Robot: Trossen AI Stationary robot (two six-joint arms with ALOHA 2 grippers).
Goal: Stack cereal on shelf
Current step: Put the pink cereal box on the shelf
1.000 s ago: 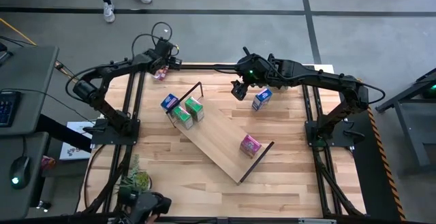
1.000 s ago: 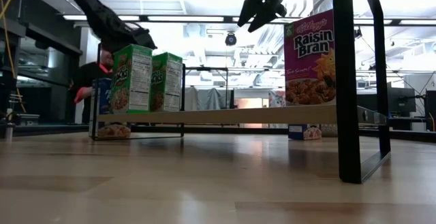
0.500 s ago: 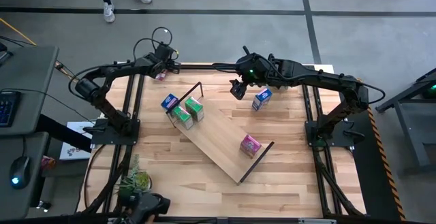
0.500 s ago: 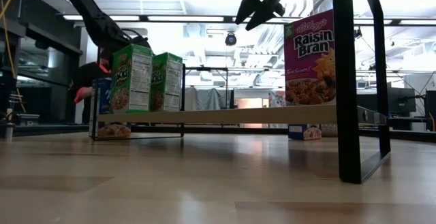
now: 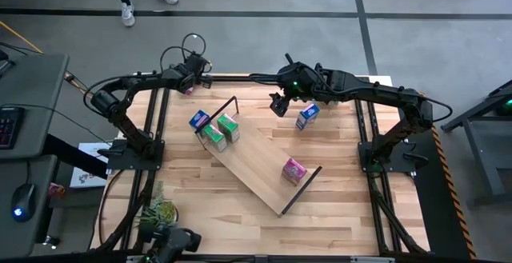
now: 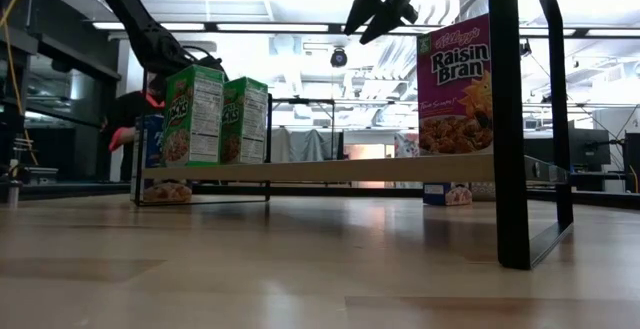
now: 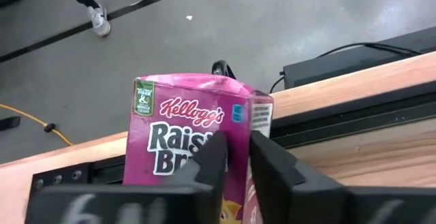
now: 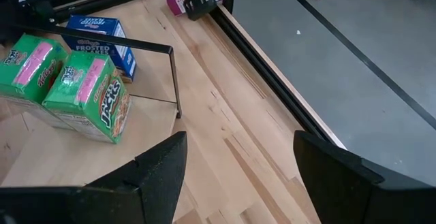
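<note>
Left claw (image 5: 189, 80) lowered slightly at slatted counter (image 5: 336, 215) far edge, closed around pink Raisin Bran box (image 7: 197, 149); right claw (image 5: 279, 103) spread empty; grey floor (image 5: 432, 39) beyond.

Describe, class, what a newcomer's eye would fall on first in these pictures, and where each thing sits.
A long shelf lies slantwise across the table, with two green boxes upright at its far-left end and a pink box near the other end. At the table's far-left edge the left gripper is at a second pink box. The right gripper hangs open above the table, beside a blue box.
</note>
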